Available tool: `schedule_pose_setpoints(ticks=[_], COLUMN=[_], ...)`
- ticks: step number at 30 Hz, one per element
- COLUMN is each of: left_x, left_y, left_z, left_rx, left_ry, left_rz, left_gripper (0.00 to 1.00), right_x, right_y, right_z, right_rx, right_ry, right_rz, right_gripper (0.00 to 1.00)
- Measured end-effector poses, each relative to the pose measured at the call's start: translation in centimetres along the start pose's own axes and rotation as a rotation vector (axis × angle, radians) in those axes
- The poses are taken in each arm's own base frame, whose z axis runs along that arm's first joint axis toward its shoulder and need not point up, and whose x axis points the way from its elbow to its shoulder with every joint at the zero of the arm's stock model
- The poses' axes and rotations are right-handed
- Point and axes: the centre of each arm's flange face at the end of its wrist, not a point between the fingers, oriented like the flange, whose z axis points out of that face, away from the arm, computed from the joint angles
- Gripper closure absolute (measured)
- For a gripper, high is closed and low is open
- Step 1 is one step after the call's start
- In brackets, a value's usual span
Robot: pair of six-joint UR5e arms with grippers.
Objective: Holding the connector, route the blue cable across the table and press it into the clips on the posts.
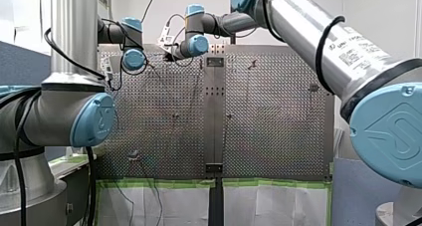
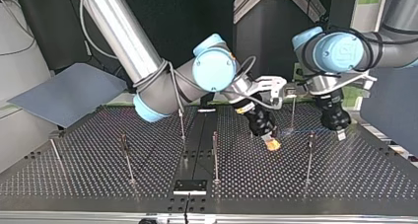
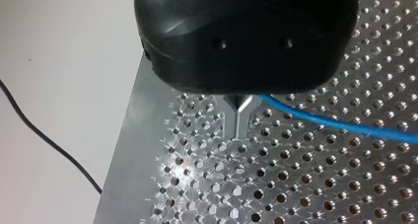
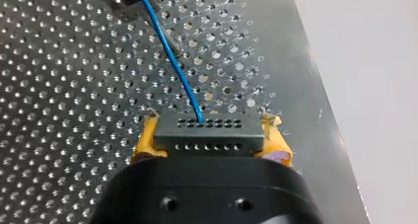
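Over the table, my right gripper clamps the connector between yellow pads. The cable runs from it to my left gripper, whose metal fingers are pinched together on it.

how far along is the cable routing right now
Done: my right end effector grips the connector; my left end effector pinches the blue cable nearby. In hand: a short span runs between them. Left: none of the posts holds cable yet, so all the routing.
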Motion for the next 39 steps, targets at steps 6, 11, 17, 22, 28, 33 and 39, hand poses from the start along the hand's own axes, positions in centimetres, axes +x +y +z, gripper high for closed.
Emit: schedule_pose_setpoints(ticks=[6, 11, 17, 22, 28, 33, 39], left_x=[-0.3, -0.1, 0.3, 0.2, 0.4, 0.7, 0.6], left_y=[0.2, 0.7, 0.8, 0.5, 0.5, 0.5, 0.5], left_z=[0.9, 1.4, 1.4, 1.0, 1.2, 1.4, 2.0], left_rx=[0.015, 0.014, 0.012, 0.018, 0.028, 0.031, 0.057], left_ry=[-0.005, 0.0, 0.02, 0.024, 0.024, 0.025, -0.004], left_rz=[-0.004, -0.003, 0.001, 0.0, -0.009, -0.012, -0.033], left_gripper=[1.0, 1.0, 1.0, 1.0, 1.0, 1.0, 1.0], right_x=[-0.1, -0.8, -1.0, -1.0, -1.4, -2.3, -2.5], right_y=[0.1, 0.2, -0.1, -0.5, -0.3, 0.4, 1.0], right_z=[0.8, 1.0, 0.9, 0.7, 0.6, 0.6, 0.6], right_rx=[0.004, 0.003, 0.002, -0.002, -0.009, -0.021, -0.028], right_ry=[0.013, 0.003, -0.009, -0.018, -0.026, -0.042, -0.045], right_rz=[0.003, 0.005, 0.002, 0.002, 0.011, 0.014, 0.015], right_gripper=[1.0, 1.0, 1.0, 1.0, 1.0, 1.0, 1.0])
